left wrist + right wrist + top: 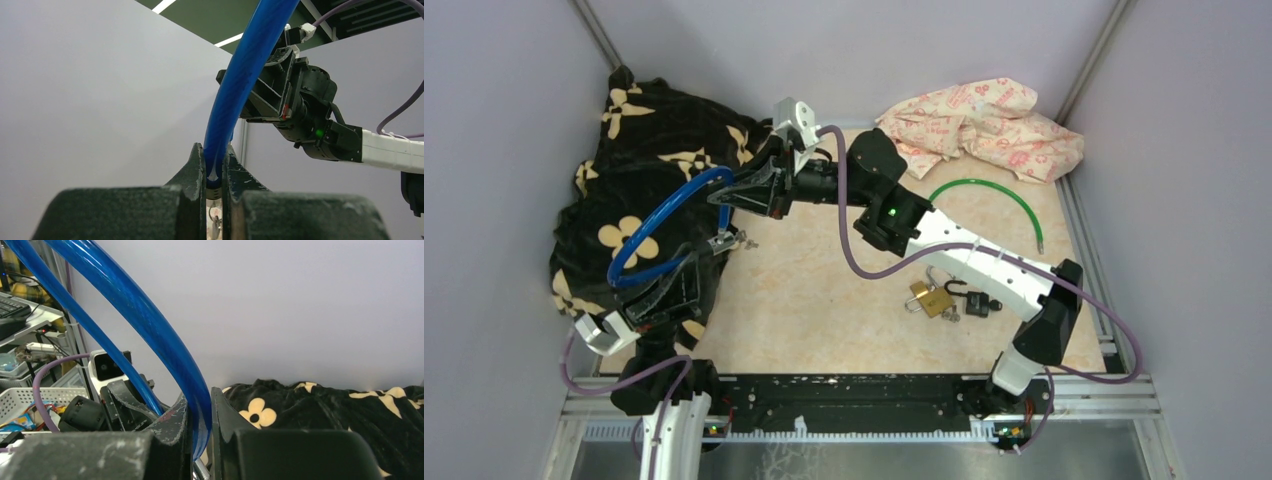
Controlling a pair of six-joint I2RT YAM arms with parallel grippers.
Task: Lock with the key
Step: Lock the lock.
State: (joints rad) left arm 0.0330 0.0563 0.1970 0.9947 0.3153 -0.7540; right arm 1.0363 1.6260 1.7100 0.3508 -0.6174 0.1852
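Two arms lifted off the table [804, 290], meeting over its left side. Left arm angled up and rightward from its base; right arm stretched long and diagonal across the table toward the far left. Left gripper [214, 175] pinched nearly closed on a blue cable [235, 85], rubber fingers [192, 170] pressed flat against both sides. Right gripper [200, 435] likewise almost closed on another stretch of that cable, clamped between scuffed black fingers. Cable smooth, glossy, tubular, bowed into a loop in the air between the two grippers, above the edge of a black cloth [644, 150]. Short end hanging below the right gripper, meeting the metal lock body at the cable's other end; key not identifiable at this size. Black cloth plush, crumpled, patterned with cream flowers. Beneath the right forearm, on the pale marbled surface: brass padlock [932, 298] and black padlock [977, 303], just beside each other. Farther back, thin green cable [994, 190] curved in an arc, near a rumpled pink printed cloth [984, 125].
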